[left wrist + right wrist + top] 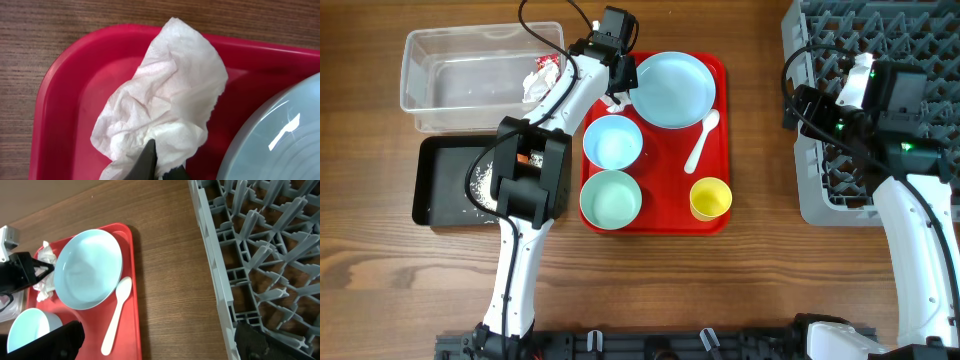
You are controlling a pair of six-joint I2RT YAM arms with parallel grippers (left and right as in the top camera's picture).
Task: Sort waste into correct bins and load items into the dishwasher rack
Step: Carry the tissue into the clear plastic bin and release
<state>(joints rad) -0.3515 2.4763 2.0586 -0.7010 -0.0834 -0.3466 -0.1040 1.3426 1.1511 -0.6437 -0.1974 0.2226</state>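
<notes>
Wooden table (760, 280): left gripper (159, 167) jaws pinch crumpled white tissue (165, 95); right gripper (155, 347) jaws stand wide apart.

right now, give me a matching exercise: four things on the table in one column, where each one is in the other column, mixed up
Things:
1. crumpled white tissue
2. white plastic spoon
3. red snack wrapper
4. rice-like grains

Places:
A. in the black tray
B. lying on the red tray, right of the light blue plate
C. in the clear tub
D. pinched by the left gripper at a corner of the red tray

Pairs: 1-D, 2-B, 3-C, 4-A
</notes>
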